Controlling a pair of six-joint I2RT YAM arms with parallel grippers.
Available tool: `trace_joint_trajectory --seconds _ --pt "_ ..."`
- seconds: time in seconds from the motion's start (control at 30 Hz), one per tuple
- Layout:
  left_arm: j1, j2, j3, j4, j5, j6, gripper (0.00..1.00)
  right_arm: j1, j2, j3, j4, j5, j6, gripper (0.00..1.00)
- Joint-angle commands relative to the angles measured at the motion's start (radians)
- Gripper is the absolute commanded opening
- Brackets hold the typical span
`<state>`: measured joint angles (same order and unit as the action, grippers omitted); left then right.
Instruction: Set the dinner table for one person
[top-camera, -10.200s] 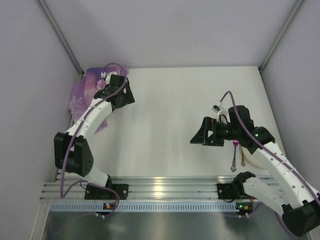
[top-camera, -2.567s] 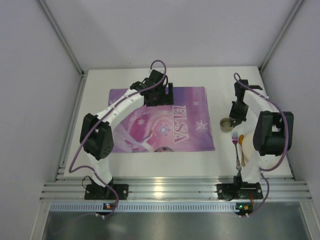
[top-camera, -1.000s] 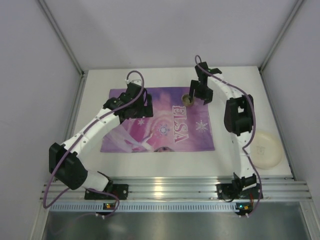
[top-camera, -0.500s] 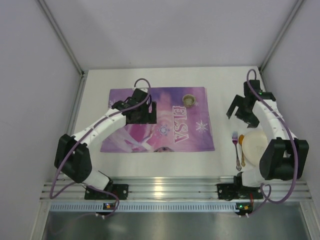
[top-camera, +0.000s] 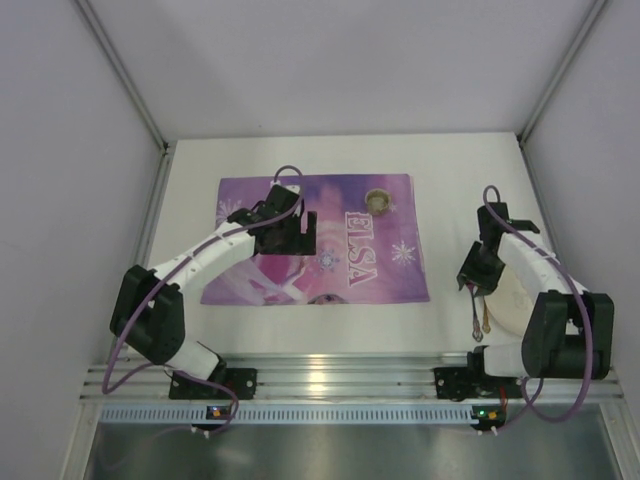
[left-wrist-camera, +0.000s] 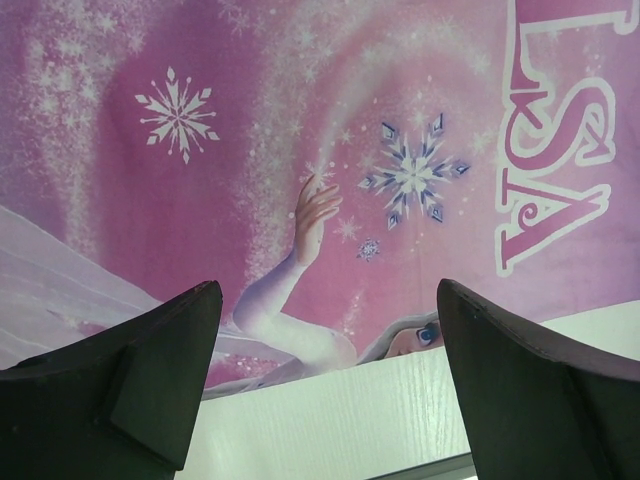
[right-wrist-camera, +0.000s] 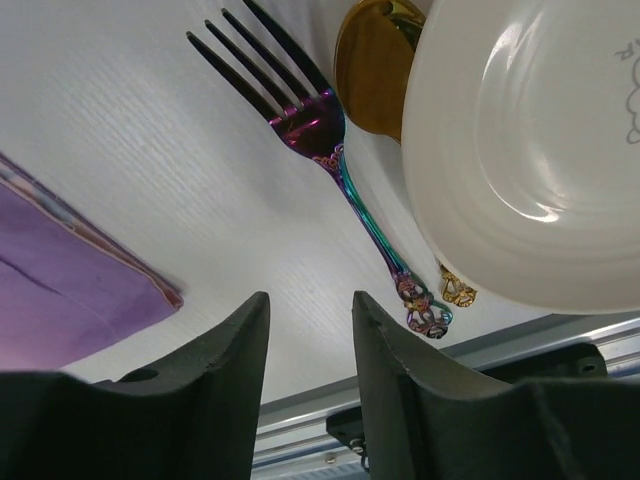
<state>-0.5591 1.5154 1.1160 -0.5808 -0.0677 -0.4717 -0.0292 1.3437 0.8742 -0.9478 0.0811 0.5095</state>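
The off-white dinner table (top-camera: 330, 155) carries a purple ELSA placemat (top-camera: 330, 270) with a small gold cup (top-camera: 379, 199) standing near its far edge. To the placemat's right lie a cream plate (top-camera: 522, 292), an iridescent fork (right-wrist-camera: 335, 150) and a gold spoon (right-wrist-camera: 372, 60) partly under the plate's rim. My right gripper (right-wrist-camera: 310, 300) hovers just left of the fork's handle, jaws a narrow gap apart with nothing between them; from above it (top-camera: 476, 272) covers the fork's head. My left gripper (left-wrist-camera: 328, 300) hangs wide open and empty over the placemat (left-wrist-camera: 300, 130).
A ribbed aluminium rail (top-camera: 330, 375) runs along the near edge with both arm bases on it. White walls close in the left, far and right sides. The placemat's near right corner (right-wrist-camera: 60, 290) lies just left of my right gripper.
My right gripper left the cup on the placemat's far edge, swung to the far right, then came down beside the fork with its jaws narrower. The left gripper drifted slightly right.
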Motion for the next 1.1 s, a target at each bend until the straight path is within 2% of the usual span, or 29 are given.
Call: trace_joint_trajectory --seconds 0.0,0.3,0.47,0.8,0.9,1.07 --pt "-0.002 0.009 -0.001 0.059 0.016 0.015 0.93 -0.001 0.037 -0.018 0.046 0.005 0.018 0.39" --pt "-0.004 0.003 -0.002 0.049 0.002 0.022 0.94 -0.017 0.161 -0.012 0.083 0.071 0.034 0.35" --pt "-0.002 -0.003 -0.007 0.045 -0.011 0.018 0.94 -0.061 0.181 0.002 0.084 0.077 0.015 0.35" --pt "-0.004 0.031 0.019 0.045 -0.011 0.012 0.94 -0.072 0.239 0.022 0.093 0.078 -0.022 0.35" --pt "-0.002 0.043 0.03 0.044 -0.012 0.012 0.94 -0.072 0.27 0.011 0.116 0.085 -0.026 0.33" --pt "-0.004 0.051 0.036 0.042 -0.018 0.008 0.94 -0.072 0.305 0.031 0.122 0.085 -0.032 0.2"
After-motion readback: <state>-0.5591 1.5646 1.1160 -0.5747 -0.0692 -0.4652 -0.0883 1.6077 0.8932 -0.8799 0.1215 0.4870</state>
